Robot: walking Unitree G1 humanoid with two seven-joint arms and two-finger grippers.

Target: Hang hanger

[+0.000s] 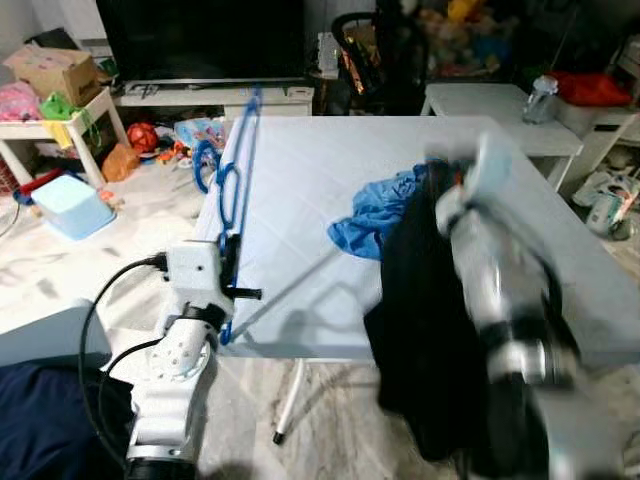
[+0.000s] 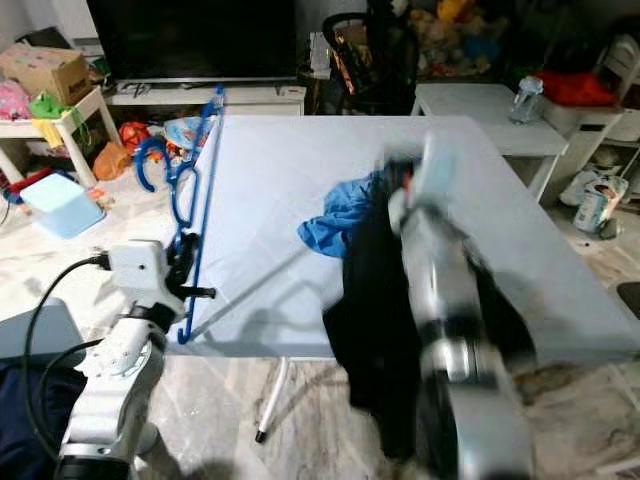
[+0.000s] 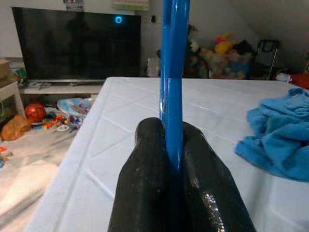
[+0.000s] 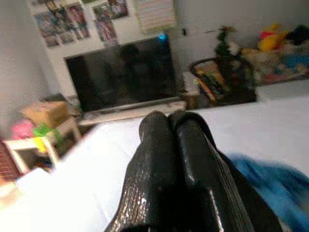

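Observation:
A blue hanger (image 1: 240,160) stands on edge along the left side of the white table (image 1: 320,150), its hook to the left. My left gripper (image 1: 233,268) is shut on the hanger's lower bar (image 3: 173,72) near the table's front left corner. My right arm is blurred over the table's right half. Its gripper (image 4: 169,118) is shut, and a black garment (image 1: 420,330) hangs from it down past the table's front edge. A crumpled blue cloth (image 1: 372,215) lies on the table just left of the garment.
A big dark TV (image 1: 200,40) on a low white stand is behind the table. Toys, a light-blue bin (image 1: 72,205) and a small white table with a cardboard box (image 1: 55,70) crowd the floor at left. A black chair (image 1: 375,55) and another white table (image 1: 500,105) stand behind.

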